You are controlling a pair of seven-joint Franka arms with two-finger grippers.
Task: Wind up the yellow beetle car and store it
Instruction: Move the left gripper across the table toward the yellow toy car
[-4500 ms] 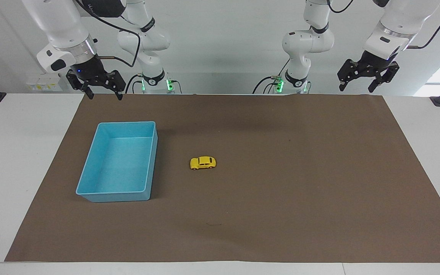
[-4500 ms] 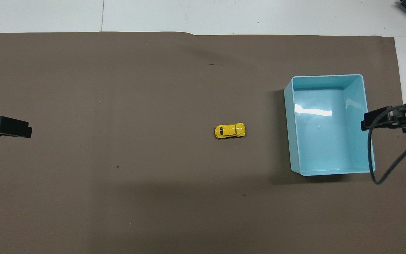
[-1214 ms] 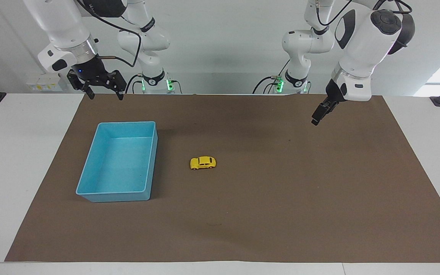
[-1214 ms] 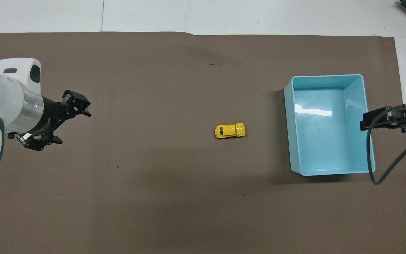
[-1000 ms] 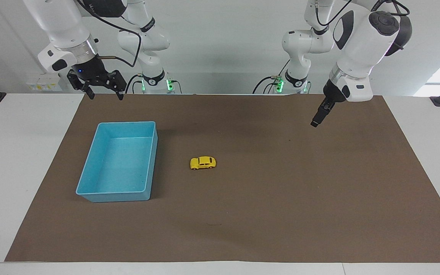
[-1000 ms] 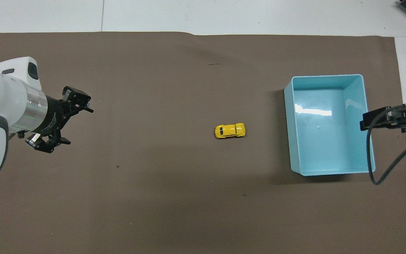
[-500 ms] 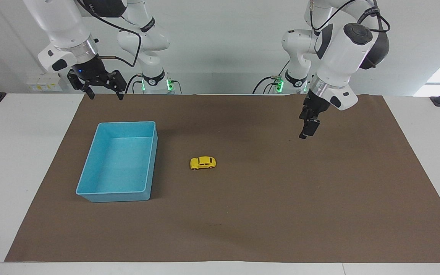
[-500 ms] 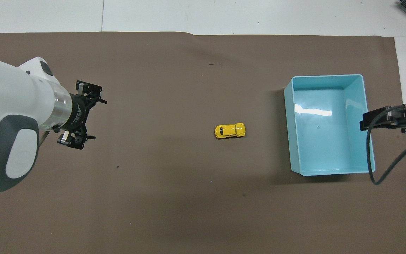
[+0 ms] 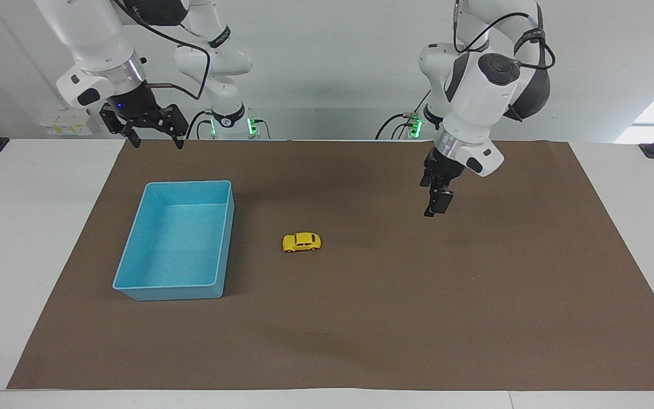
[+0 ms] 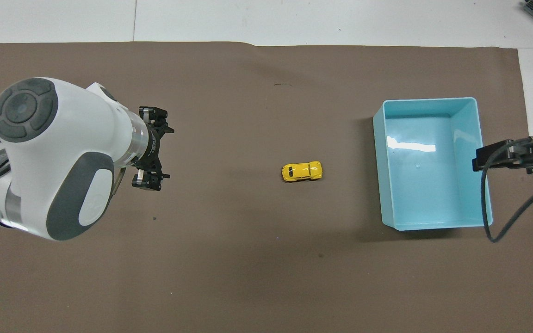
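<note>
One yellow beetle car point(image 9: 302, 242) sits on the tabletop point(image 9: 418, 295) beside the blue bin point(image 9: 128, 250). Left gripper point(image 9: 437, 208) hovers apart, right gripper point(image 9: 153, 138) waits, both jaws open, empty. Overhead: car's tiny, light, slick; pinch its sides.

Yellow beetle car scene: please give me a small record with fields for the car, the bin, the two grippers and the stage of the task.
car: yellow beetle car on its wheels on the brown mat, untouched
bin: light-blue bin, empty, beside the car toward the right arm's end
left gripper: left gripper open, in the air over the mat, toward the left arm's end from the car
right gripper: right gripper open, waits raised
stage: car not yet grasped
</note>
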